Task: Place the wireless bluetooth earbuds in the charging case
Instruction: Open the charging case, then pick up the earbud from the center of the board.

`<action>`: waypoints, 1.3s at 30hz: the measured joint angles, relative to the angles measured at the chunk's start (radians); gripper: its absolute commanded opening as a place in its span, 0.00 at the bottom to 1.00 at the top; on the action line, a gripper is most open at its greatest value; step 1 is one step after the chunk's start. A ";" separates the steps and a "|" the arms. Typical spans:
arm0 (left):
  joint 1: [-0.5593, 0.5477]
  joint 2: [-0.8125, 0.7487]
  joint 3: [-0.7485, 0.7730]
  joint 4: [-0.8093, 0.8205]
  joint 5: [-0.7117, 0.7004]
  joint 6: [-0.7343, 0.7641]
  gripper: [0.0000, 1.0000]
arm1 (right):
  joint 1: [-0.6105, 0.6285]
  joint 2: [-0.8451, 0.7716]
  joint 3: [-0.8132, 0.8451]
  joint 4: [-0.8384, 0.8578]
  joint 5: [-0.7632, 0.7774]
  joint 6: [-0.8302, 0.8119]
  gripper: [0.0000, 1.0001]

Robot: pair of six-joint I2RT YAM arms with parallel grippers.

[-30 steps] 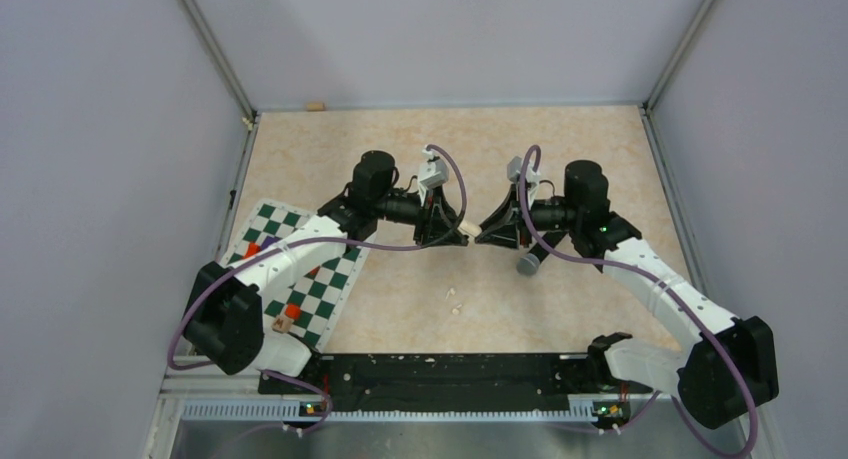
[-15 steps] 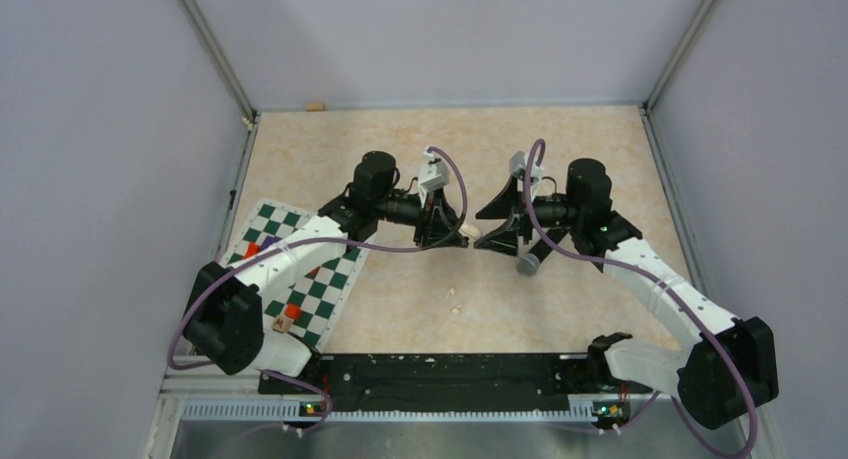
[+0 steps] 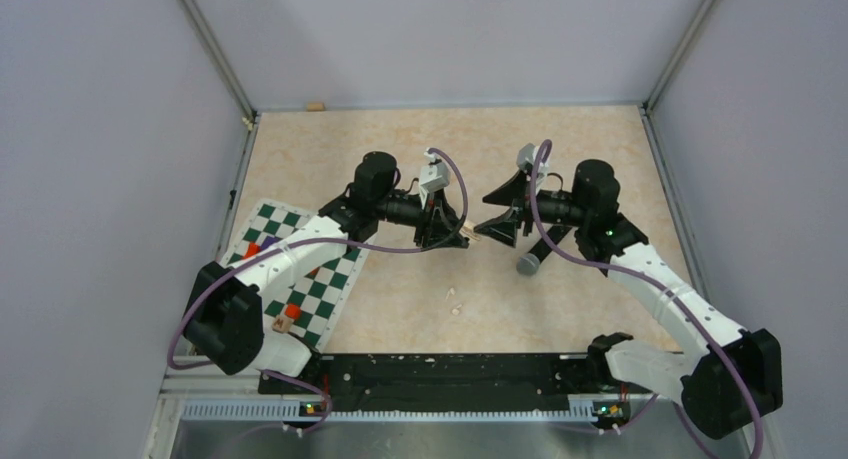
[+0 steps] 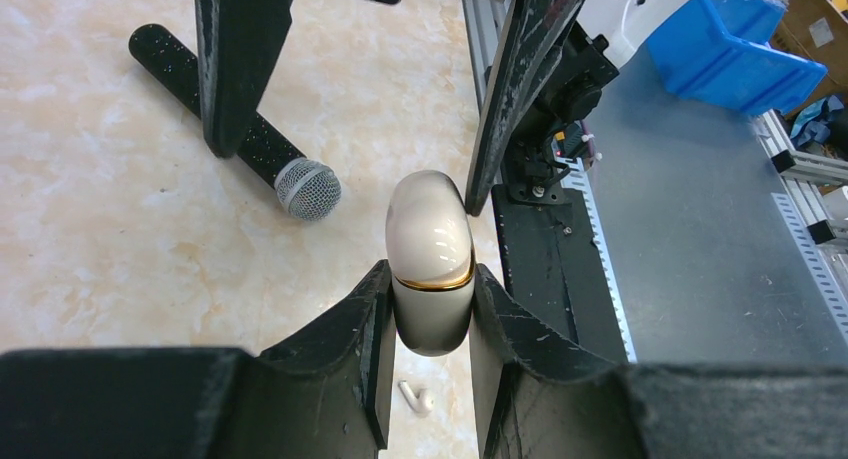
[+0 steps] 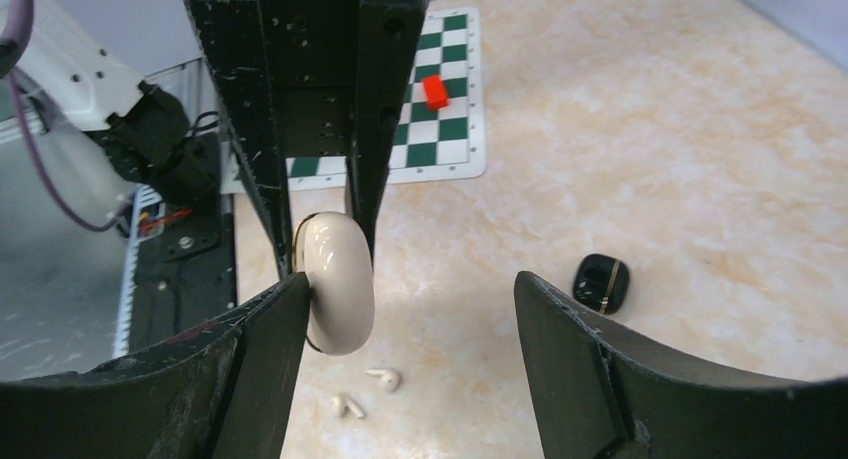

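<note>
My left gripper (image 4: 430,279) is shut on a cream charging case (image 4: 430,249) with a gold seam, its lid closed, held above the table. The top view shows the case (image 3: 471,232) between the two arms. My right gripper (image 5: 410,284) is open and wide. One of its fingers (image 5: 270,329) sits right beside the case (image 5: 335,279); I cannot tell whether it touches. The end of the case lies between its fingers. Two white earbuds (image 5: 385,379) (image 5: 347,406) lie on the table below the case, and one white earbud (image 4: 418,399) shows under my left fingers.
A black microphone (image 3: 530,262) lies on the table under the right arm. A closed black charging case (image 5: 601,282) sits farther back. A green-and-white chessboard mat (image 3: 300,269) with small blocks lies to the left. Walls enclose three sides.
My right gripper has gone from shut to wide open and drawn back slightly to the right. The left gripper still holds the case in the same place.
</note>
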 measured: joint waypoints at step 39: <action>0.235 -0.333 0.008 -0.394 -0.031 0.356 0.06 | 0.012 0.233 0.001 -0.040 0.121 -0.109 0.75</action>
